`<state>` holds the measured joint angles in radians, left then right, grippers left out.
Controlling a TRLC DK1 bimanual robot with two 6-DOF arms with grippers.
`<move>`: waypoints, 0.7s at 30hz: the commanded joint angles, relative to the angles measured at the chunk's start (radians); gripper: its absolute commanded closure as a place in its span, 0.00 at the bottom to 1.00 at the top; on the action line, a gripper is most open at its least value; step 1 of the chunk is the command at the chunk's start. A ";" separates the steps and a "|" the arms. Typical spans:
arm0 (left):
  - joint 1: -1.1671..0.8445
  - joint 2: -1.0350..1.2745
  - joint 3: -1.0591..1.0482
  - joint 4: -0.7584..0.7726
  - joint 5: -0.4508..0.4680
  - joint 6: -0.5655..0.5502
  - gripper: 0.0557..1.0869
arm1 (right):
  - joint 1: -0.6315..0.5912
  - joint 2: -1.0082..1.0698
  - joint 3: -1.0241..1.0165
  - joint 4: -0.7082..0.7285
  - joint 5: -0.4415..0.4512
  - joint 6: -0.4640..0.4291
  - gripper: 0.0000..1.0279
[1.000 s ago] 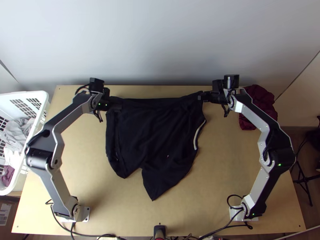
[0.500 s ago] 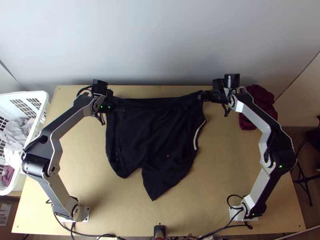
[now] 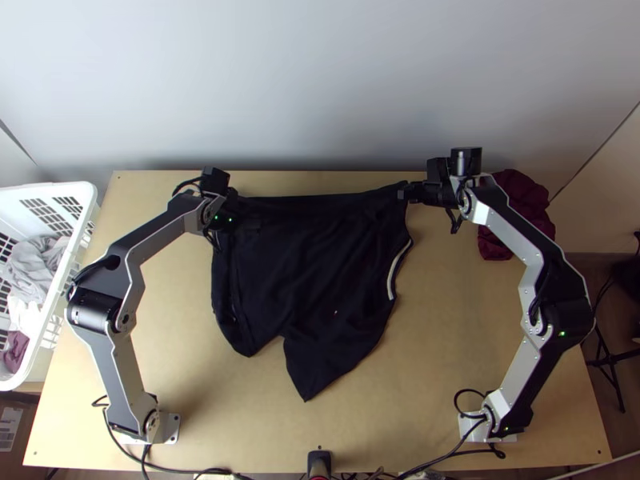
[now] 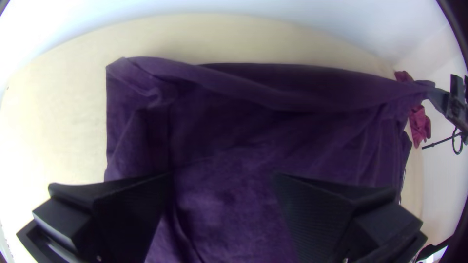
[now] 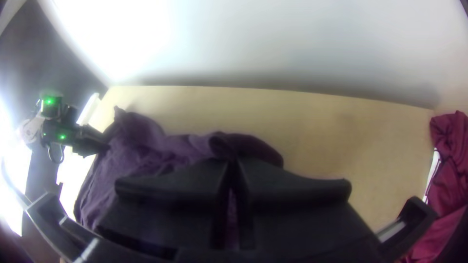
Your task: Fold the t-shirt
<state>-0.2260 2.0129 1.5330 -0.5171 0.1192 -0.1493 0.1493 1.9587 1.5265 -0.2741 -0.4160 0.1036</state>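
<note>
The dark t-shirt [image 3: 308, 264] lies spread over the table's middle, with an uneven near edge and a loose, rumpled far edge. My left gripper [image 3: 254, 227] is over its far left part; in the left wrist view the left gripper [image 4: 222, 180] stands wide open above the t-shirt [image 4: 234, 151], nothing between its fingers. At the far right corner is my right gripper [image 3: 402, 193]. In the right wrist view the right gripper [image 5: 233, 168] is shut on a bunched bit of the t-shirt [image 5: 141, 141].
A crumpled dark red cloth [image 3: 518, 208] lies at the table's far right. The white basket [image 3: 84, 200] with clothes in it stands at the left edge. A wall rises behind the table's [image 3: 456, 360] far edge.
The left gripper has moved a little to the right and slightly nearer over the t-shirt. My right gripper has kept almost still at the far right corner, and the cloth lies about as before.
</note>
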 commanded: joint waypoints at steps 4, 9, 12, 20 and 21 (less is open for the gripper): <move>0.007 0.063 0.009 0.014 -0.052 0.007 0.05 | -0.004 -0.004 0.001 -0.011 0.002 -0.001 0.97; 0.011 0.032 -0.001 0.014 -0.055 0.007 0.05 | -0.002 -0.004 -0.002 -0.016 0.000 -0.001 0.97; 0.014 0.030 0.001 0.019 -0.059 0.005 0.05 | -0.001 -0.004 -0.003 -0.016 0.002 0.001 0.97; 0.020 0.015 0.003 0.026 -0.059 0.002 0.05 | 0.007 -0.003 -0.008 -0.019 0.002 -0.001 0.97; 0.019 0.015 0.003 0.026 -0.059 0.001 0.05 | 0.006 -0.001 -0.006 -0.019 0.002 -0.001 0.97</move>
<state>-0.2081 2.0396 1.5345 -0.4988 0.0593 -0.1463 0.1524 1.9541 1.5208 -0.2920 -0.4152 0.1036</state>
